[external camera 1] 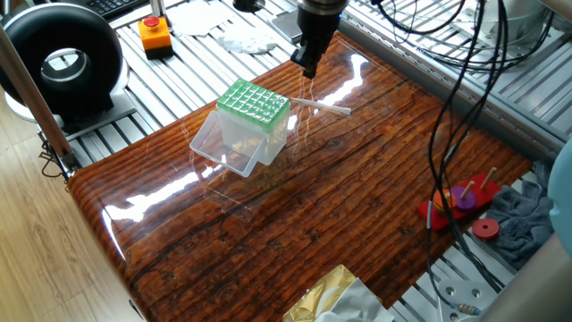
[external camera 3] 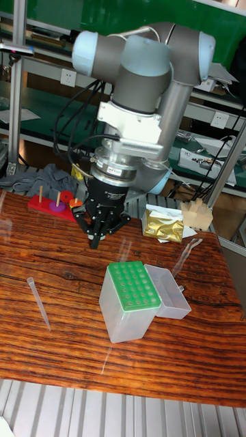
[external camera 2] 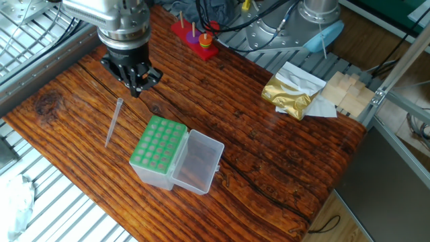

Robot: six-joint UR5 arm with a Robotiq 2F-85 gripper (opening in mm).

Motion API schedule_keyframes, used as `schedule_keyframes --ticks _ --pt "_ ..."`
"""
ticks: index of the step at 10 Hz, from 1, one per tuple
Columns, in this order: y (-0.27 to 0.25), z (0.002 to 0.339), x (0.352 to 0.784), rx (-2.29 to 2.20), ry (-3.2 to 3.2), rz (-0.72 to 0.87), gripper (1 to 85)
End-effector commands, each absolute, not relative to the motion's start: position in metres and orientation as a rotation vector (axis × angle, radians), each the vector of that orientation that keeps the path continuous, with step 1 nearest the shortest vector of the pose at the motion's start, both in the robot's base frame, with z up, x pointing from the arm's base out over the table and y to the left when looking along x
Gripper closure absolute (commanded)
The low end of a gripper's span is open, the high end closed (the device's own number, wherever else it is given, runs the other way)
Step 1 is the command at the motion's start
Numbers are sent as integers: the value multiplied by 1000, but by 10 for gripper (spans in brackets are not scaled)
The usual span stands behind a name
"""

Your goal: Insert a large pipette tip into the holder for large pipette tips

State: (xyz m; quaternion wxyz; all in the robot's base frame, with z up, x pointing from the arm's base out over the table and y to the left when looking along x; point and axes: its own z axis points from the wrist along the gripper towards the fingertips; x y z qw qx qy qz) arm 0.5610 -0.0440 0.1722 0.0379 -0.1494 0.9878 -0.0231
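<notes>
Gripper (external camera 3: 96, 240) hangs closed, empty, label unreadable.

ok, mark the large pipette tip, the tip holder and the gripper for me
large pipette tip (external camera 2: 113, 123), the other fixed view, mid-shaft, lying on the table.
holder for large pipette tips (external camera 2: 158, 144), the other fixed view, middle of green rack.
gripper (external camera 3: 95, 242), tall fixed view, at the closed fingertips.
</notes>
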Motion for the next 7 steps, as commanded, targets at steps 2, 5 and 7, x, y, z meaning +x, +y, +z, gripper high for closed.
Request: schedule_keyframes --ticks 2,5,7 --pt "-30 170 566 -430 3033 -7 847" --pt "2 172 573 -161 3020 190 847" --pt "17 176 582 -81 2980 279 847"
